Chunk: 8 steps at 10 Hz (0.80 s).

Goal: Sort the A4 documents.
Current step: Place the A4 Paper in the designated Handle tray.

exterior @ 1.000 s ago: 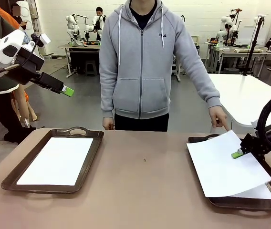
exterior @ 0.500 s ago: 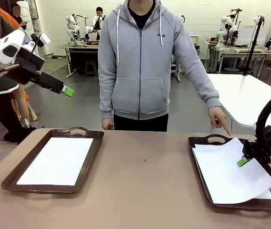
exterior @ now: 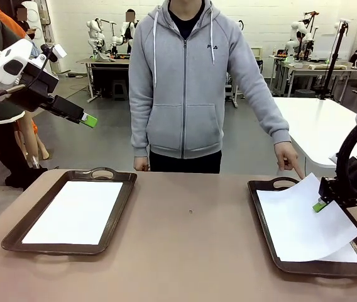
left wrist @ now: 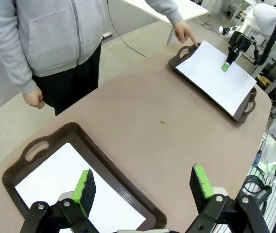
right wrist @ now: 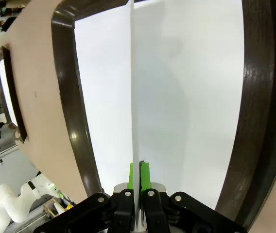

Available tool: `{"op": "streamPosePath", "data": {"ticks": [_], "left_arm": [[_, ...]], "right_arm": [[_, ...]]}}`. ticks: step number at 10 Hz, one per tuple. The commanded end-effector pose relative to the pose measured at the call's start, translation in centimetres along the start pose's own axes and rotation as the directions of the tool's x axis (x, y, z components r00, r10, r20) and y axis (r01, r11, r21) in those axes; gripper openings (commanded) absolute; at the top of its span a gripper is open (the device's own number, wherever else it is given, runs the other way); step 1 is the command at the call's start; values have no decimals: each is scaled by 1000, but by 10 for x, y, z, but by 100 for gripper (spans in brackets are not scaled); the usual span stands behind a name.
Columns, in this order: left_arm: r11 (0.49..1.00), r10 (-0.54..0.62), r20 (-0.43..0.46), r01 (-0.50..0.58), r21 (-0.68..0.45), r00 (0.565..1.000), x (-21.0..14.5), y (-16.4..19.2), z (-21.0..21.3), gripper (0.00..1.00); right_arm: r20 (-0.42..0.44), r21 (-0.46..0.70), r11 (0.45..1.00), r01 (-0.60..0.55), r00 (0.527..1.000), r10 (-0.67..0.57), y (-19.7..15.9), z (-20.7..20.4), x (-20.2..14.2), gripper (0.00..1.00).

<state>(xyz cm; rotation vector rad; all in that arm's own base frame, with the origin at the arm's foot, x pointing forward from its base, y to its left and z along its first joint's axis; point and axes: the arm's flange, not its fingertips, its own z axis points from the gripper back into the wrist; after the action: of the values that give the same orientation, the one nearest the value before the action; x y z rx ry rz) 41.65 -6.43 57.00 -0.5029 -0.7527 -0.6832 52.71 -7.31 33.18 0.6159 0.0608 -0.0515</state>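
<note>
Two trays on table; right tray [exterior: 263,217] taken as landmark. Right claw [exterior: 318,206] pinches one A4 document [exterior: 301,223], lifted and tilted above it, long axis along the tray. Left claw [exterior: 88,119] spread, well apart.

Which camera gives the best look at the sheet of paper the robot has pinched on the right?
The front view: the held sheet shows whole there, lifted and tilted over the right tray in the right gripper. The left wrist view shows it small and far off. The right wrist view sees it edge-on between the shut fingers.
</note>
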Motion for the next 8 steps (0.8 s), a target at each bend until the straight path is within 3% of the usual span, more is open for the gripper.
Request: {"op": "streamPosePath", "data": {"ticks": [1,4,5,6,7,8], "left_arm": [[1000,-19,3,19,-12,1000,-2,2,0,100],[1000,-19,3,19,-12,1000,-2,2,0,100],[1000,-19,3,19,-12,1000,-2,2,0,100],[1000,-19,3,19,-12,1000,-2,2,0,100],[1000,-19,3,19,-12,1000,-2,2,0,100],[1000,-19,3,19,-12,1000,-2,2,0,100]], "right_arm": [[22,-40,999,24,999,-24,6,-2,1,1],[7,-51,998,22,1000,-21,11,-6,6,1],[6,-55,998,15,1000,-15,15,-7,8,12],[3,-65,998,12,1000,-12,17,-7,9,15],[3,-94,995,16,1000,-16,17,-6,9,27],[8,-137,991,14,1000,-13,20,-5,7,30]]}}
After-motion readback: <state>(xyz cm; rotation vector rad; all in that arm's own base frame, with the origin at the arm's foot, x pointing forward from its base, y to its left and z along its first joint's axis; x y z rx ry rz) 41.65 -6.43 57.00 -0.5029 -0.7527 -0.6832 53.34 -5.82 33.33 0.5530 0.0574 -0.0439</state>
